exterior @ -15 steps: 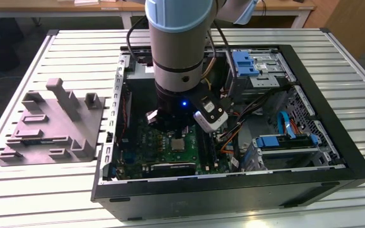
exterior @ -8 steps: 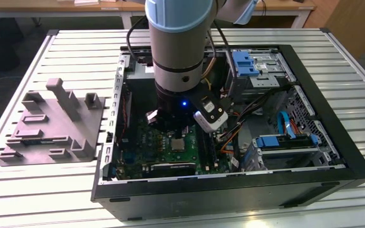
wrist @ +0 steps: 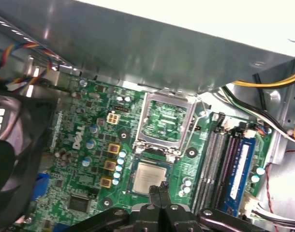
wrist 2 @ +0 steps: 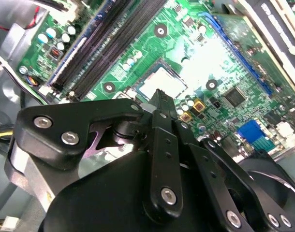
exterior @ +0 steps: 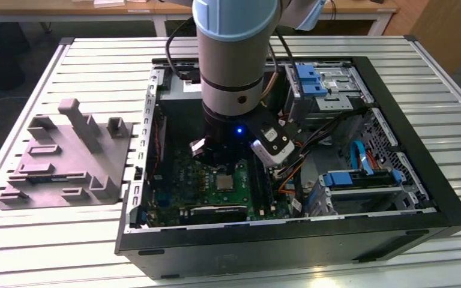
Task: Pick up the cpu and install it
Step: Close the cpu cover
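Closest in the first wrist view, the black two-fingered gripper (wrist: 159,186) hangs with its fingertips pressed together, nothing between them, directly over the edge of the small square cpu with the silvery-grey metal top (wrist: 149,177). That chip lies flat in its socket on the green circuit board (wrist: 96,145) (the hinged metal socket frame (wrist: 166,119) stands swung open just beyond it). Beside it run the long dark memory slots (wrist: 220,164); farther still rises the grey metal case wall (wrist: 152,53).
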